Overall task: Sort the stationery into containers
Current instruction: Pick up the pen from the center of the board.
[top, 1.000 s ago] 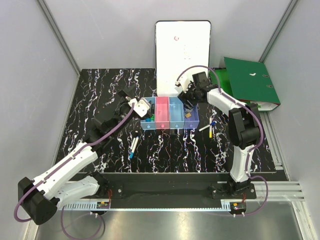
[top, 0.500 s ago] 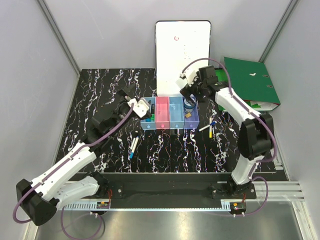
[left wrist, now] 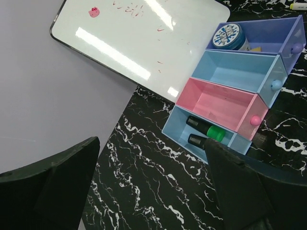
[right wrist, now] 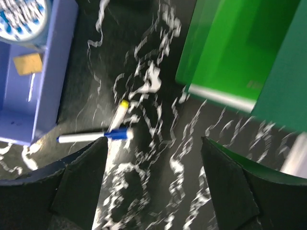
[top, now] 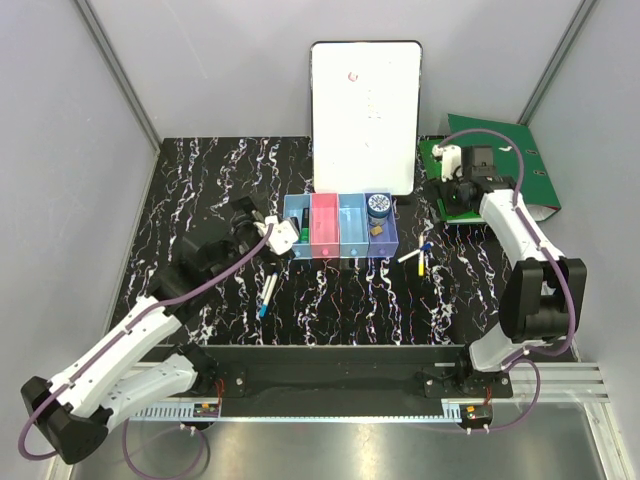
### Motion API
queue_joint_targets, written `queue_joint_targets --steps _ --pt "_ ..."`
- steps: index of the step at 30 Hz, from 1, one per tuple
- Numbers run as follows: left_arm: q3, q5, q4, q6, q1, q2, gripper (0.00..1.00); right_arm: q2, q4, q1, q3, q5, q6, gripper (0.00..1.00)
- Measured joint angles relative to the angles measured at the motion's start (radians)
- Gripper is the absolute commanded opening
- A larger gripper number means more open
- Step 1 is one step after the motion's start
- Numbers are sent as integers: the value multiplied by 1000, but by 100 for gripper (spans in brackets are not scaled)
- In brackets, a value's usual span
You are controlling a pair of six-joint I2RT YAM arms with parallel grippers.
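Observation:
The four joined containers [top: 340,250] stand mid-table. In the left wrist view, the nearest light-blue bin [left wrist: 178,135] holds two green-black markers [left wrist: 207,129], and the pink bin [left wrist: 218,103] looks bare. The purple bin [left wrist: 273,43] holds the blue tape roll [top: 377,206] and a tan block [right wrist: 28,63]. Two slim white pens [top: 268,288] lie left of the bins. Two more, blue-ended [right wrist: 91,137] and yellow-ended [right wrist: 119,112], lie right of them. My left gripper [left wrist: 153,191] is open just left of the bins. My right gripper [right wrist: 153,187] is open near the binder's edge, holding nothing.
A large white board [top: 365,115] leans against the back wall behind the bins. A green binder [top: 505,165] lies at the back right, partly under my right arm. The black marbled table [top: 200,180] ends at grey walls on both sides.
My right arm has swung from over the purple bin back to the right, leaving the tape roll in that bin. My left gripper has moved slightly lower beside the leftmost bin.

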Motion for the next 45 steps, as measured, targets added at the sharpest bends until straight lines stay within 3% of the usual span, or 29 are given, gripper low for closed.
queue_joint_targets --steps 5,9,20,30,45 --pt "0 5 -32 37 0 -46 99 -5 -42 -27 -80 -108 137 88" --pt "3 9 -48 60 0 -68 99 0 -76 -47 -135 -232 214 82" --pt "50 16 -97 82 1 -59 99 152 -89 -293 -81 -465 268 73" --pt "84 32 -98 81 1 -23 99 245 -29 -294 -77 -613 270 70" --pt "97 33 -97 84 -6 -23 99 311 66 -294 -104 -660 275 66"
